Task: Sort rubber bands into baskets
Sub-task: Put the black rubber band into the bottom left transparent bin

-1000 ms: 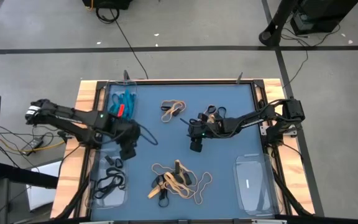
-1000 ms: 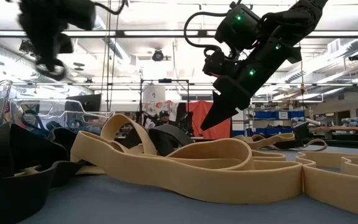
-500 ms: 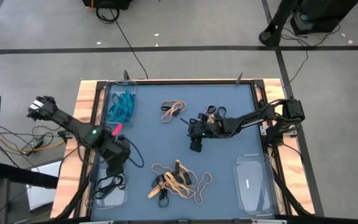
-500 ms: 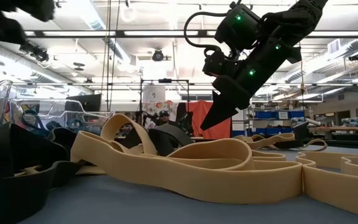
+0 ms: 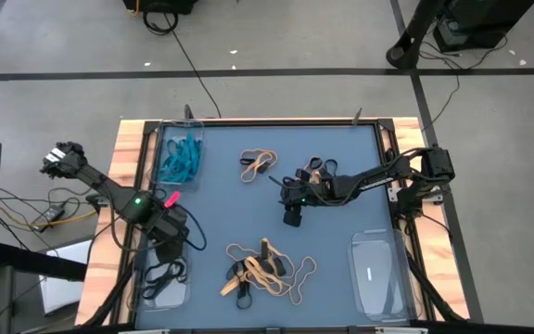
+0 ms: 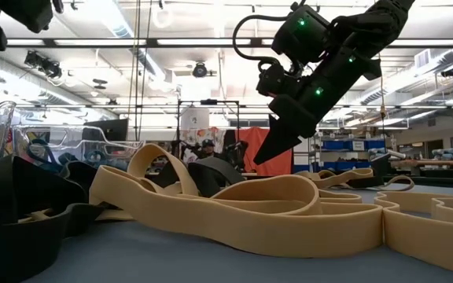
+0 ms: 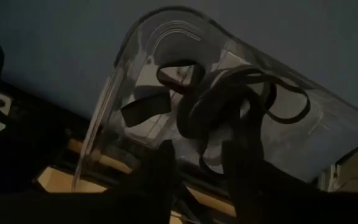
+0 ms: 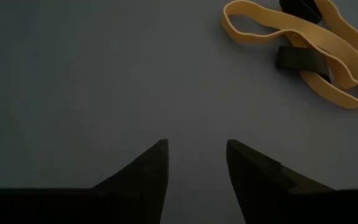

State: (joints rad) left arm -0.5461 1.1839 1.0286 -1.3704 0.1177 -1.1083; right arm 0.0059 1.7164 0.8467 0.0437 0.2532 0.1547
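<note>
A blue-topped table (image 5: 341,139) with a pale wooden frame carries three clear, round-cornered plastic baskets and scattered thin rubber loops. The near-left basket (image 5: 160,283) is taken as the landmark; it is smooth and see-through, and tangled black rubber bands (image 7: 229,102) are seen lying inside it. The left gripper (image 5: 170,243) is held directly above the far end of this basket, its two dark fingers (image 7: 160,174) parted with a clear gap between them and nothing gripped; the black bands lie loose just beyond the fingertips. Further back along the same table edge from this basket, another clear basket (image 5: 168,130) holds teal-blue bands (image 5: 180,158). Toward the table's middle from the landmark basket, a flat heap of tan and black bands (image 5: 262,269) is spread on the blue surface, with smaller clusters of tan bands (image 5: 258,163) and black bands (image 5: 315,168) further back. The right gripper (image 5: 292,216) hangs over bare table well apart from the landmark basket, its tapered fingers (image 8: 148,168) spread and empty, a wide flat tan band (image 8: 303,37) lying beyond them. At the opposite near corner a clear basket (image 5: 378,274) is seen.
</note>
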